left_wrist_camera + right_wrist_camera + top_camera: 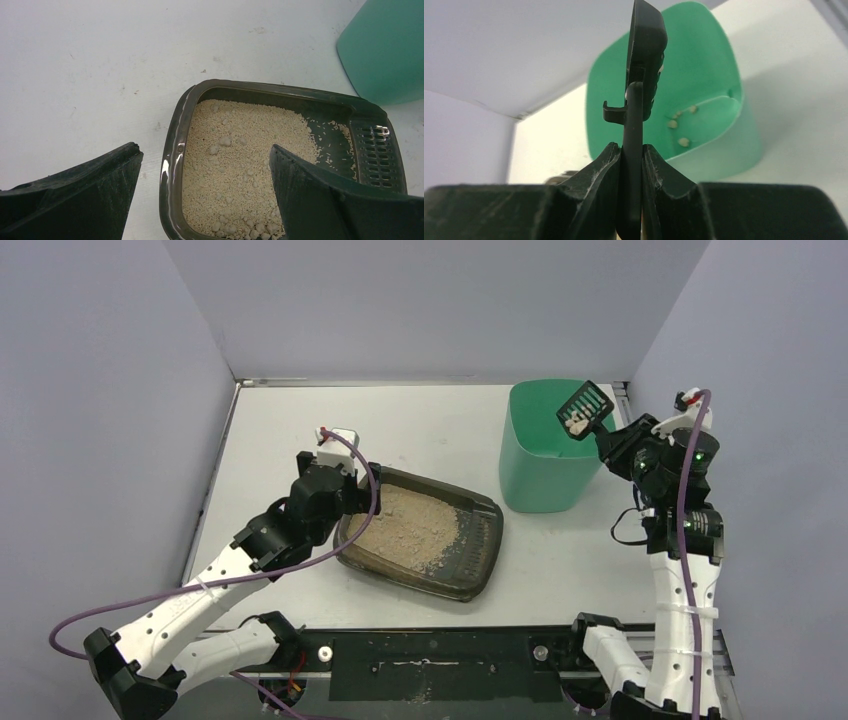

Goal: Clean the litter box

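Two grippers: I am working with a left gripper (pixel 204 150) and a right gripper (pixel 630 150).
Left gripper state: I am holding its jaws spread wide and gripping nothing. One finger is hanging over the table (pixel 420 420) and the other over the granules (pixel 240 165).
Left gripper place: it is sitting at the 9 o'clock rim of the litter box, with that rim lying between the fingers. I cannot tell whether they are touching it.
Right gripper state: I am clamping its jaws on the thin handle of the scoop (pixel 644 50).
One litter box (pixel 478 550): it is lying on the table at 7 o'clock from the bin, near it but apart.
Granules: they are filling the 9 o'clock part of the box, while the slotted floor at the 3 o'clock end is showing nearly bare.
Lumps in the box: several pale ones are showing among the granules.
One scoop: I am holding it raised over the bin's 2 o'clock rim, carrying a few pale lumps.
One bin (pixel 545 470): mint green, it is standing at 1 o'clock from the litter box, with four pale lumps (pixel 683 142) clearly showing inside.
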You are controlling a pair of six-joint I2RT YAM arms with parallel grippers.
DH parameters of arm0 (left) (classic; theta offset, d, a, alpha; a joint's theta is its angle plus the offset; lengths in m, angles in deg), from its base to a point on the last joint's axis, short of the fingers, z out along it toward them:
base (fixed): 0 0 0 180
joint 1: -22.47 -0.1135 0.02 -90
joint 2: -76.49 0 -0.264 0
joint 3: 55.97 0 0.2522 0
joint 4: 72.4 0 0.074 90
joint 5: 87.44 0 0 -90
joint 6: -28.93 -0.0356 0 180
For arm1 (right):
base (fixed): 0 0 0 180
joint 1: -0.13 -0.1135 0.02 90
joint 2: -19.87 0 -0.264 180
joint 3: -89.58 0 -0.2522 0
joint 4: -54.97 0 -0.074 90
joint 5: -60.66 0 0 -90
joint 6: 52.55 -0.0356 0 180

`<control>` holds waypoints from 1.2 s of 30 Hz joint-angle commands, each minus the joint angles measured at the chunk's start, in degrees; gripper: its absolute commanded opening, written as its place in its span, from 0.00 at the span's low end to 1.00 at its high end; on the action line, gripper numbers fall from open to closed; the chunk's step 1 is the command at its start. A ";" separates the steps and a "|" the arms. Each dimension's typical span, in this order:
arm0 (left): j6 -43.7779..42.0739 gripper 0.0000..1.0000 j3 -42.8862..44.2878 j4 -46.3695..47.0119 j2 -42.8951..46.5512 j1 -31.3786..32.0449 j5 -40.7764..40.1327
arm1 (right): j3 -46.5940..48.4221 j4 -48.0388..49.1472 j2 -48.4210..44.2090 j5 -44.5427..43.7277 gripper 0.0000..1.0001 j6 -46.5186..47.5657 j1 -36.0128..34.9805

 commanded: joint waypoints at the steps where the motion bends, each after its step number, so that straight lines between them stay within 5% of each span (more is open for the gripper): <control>1: -0.04 0.97 0.50 1.68 1.34 0.31 -0.71 | 5.72 -7.48 2.35 -3.61 0.00 14.37 0.27; 15: -0.35 0.97 0.43 1.54 0.96 0.29 -1.16 | 14.08 -14.13 10.43 -24.28 0.00 32.22 -13.38; 27: -0.82 0.97 0.45 1.28 -0.18 -0.02 -1.90 | 19.08 -13.18 11.22 -31.14 0.00 49.43 -24.06; 36: -0.84 0.97 0.60 1.14 -1.45 -1.78 -1.31 | 22.66 -18.65 14.92 -47.53 0.00 56.79 -36.32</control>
